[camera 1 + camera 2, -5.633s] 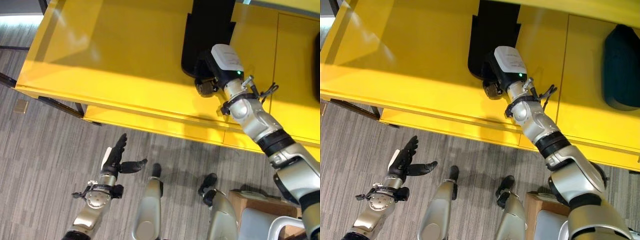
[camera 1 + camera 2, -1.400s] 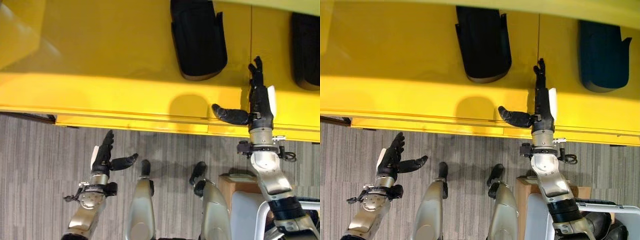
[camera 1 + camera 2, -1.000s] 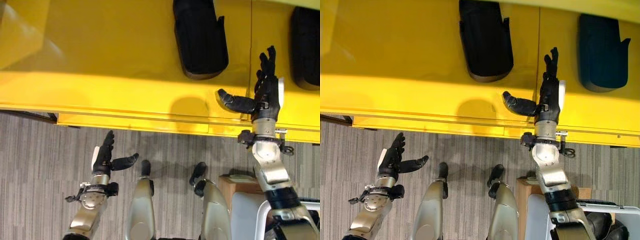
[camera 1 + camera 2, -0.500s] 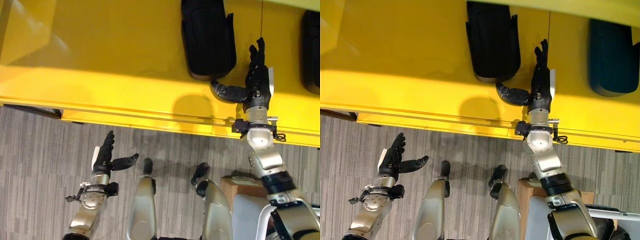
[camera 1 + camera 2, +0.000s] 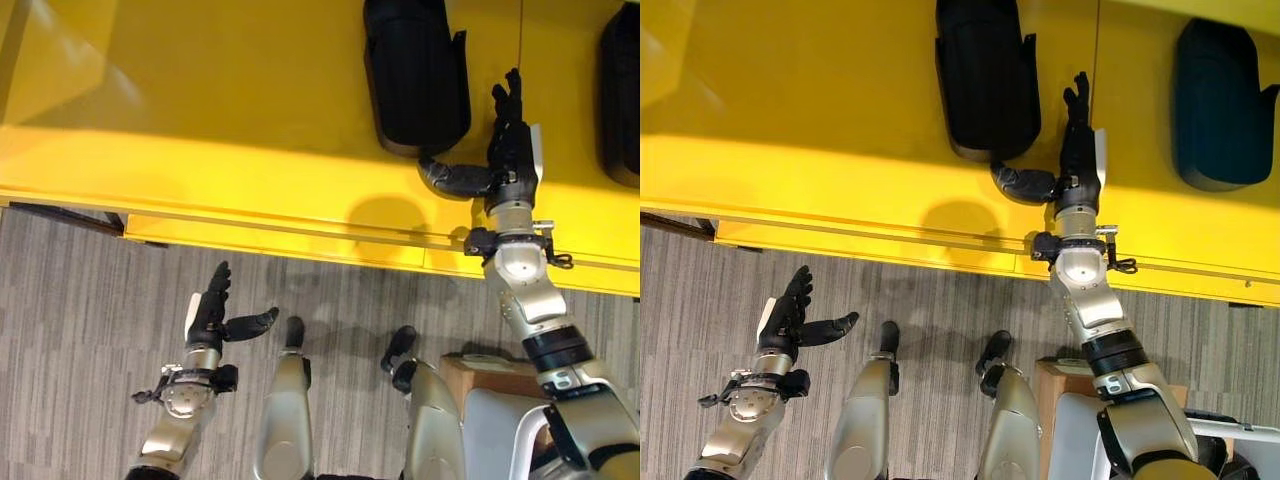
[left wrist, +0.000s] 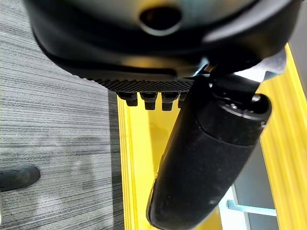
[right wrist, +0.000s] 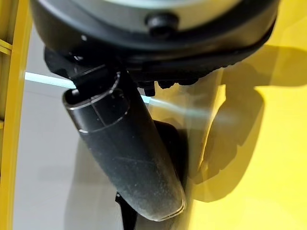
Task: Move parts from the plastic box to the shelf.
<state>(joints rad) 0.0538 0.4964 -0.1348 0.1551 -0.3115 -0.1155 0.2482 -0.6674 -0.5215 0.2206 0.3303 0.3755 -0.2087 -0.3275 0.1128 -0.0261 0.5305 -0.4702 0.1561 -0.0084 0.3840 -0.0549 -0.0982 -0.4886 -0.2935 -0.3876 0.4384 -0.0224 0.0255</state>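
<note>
Two black moulded parts lie on the yellow shelf (image 5: 220,120). One black part (image 5: 415,70) lies near the middle, and the second black part (image 5: 1220,100) lies at the far right. My right hand (image 5: 508,160) hovers over the shelf just right of the middle part, open, fingers straight, thumb (image 5: 450,178) reaching toward that part's near end. The thumb (image 7: 124,158) also shows in the right wrist view, beside the dark part (image 7: 168,143); I cannot tell whether they touch. My left hand (image 5: 208,320) hangs low over the floor, open and holding nothing.
The shelf's front edge (image 5: 280,230) runs across the view, with grey striped carpet (image 5: 80,330) below it. A seam (image 5: 1098,90) divides the shelf surface between the two parts. A brown box corner (image 5: 1055,385) shows low at the right.
My right hand has let go of the middle part, drawn back to the right, then swung in again toward its near end. The camera has shifted. The left hand has stayed put.
</note>
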